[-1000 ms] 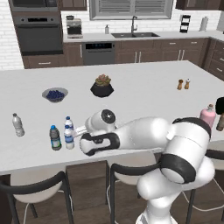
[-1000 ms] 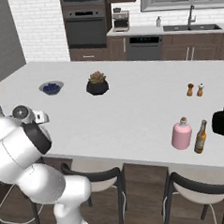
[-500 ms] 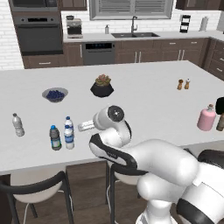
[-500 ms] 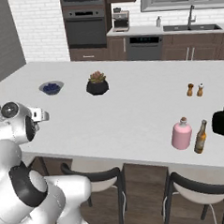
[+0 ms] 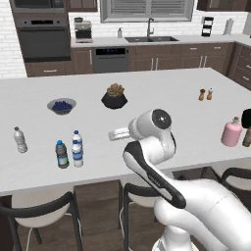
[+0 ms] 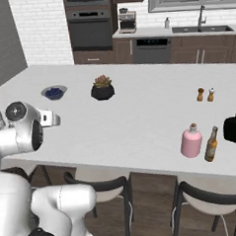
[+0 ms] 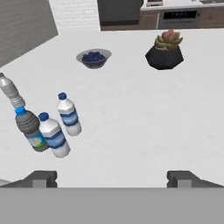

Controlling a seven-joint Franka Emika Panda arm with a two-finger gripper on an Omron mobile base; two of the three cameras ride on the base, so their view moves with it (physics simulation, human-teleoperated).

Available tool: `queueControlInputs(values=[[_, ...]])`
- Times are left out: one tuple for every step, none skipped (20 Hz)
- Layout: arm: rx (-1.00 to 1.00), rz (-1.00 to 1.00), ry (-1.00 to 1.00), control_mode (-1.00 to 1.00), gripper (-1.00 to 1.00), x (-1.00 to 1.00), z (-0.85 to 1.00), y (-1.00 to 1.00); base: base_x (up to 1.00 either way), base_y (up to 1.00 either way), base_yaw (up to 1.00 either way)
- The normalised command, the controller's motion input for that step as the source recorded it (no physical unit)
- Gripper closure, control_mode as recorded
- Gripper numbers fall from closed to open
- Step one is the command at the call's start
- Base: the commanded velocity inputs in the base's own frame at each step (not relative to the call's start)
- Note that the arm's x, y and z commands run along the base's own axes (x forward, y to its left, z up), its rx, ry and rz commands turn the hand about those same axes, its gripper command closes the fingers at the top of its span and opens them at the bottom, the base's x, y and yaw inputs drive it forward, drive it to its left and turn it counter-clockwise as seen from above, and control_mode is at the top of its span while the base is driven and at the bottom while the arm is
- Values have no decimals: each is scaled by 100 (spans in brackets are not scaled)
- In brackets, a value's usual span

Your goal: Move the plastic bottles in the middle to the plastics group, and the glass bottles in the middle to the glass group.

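Observation:
My gripper [image 7: 113, 178] is open with nothing between its fingertips [image 7: 41, 178]. It hangs over the counter to the right of the plastic bottles, and its hand [image 5: 117, 133] points toward them. A dark-tinted bottle [image 7: 31, 130] [image 5: 61, 154] and two clear blue-labelled bottles [image 7: 54, 135] [image 7: 69, 114] stand upright close together. A plain greyish bottle [image 7: 11, 92] [image 5: 19, 139] stands further left. The pink glass bottle [image 6: 191, 141] [image 5: 231, 132] stands at the far right, right beside a brown bottle [image 6: 210, 145] and near a black bottle [image 6: 235, 126].
A bowl of blueberries [image 7: 93, 57] and a potted plant in a black pot [image 7: 165, 52] stand behind the bottles. Salt and pepper shakers [image 6: 205, 94] sit toward the right. Stools line the counter's near edge [image 5: 98, 179].
The hand has pulled back to the right and upward, away from the cluster of plastic bottles. The jaws have stayed open. No bottle has moved.

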Motion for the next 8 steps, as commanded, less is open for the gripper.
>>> queueControlInputs(values=[[9,0,0,-100,-100,-47,41,-82,0,0,0],[8,0,0,-100,-100,-51,41,-83,0,0,0],[8,0,-1,-100,-100,-53,40,-84,0,0,0],[7,0,-1,-100,-100,-53,40,-83,0,0,0],[2,0,0,-100,-100,-51,41,-79,0,0,0],[0,0,0,-100,-100,-52,42,-75,0,0,0],[0,0,-3,-100,-100,-58,44,-79,0,0,0],[0,0,-4,-100,-100,-61,46,-79,0,0,0]])
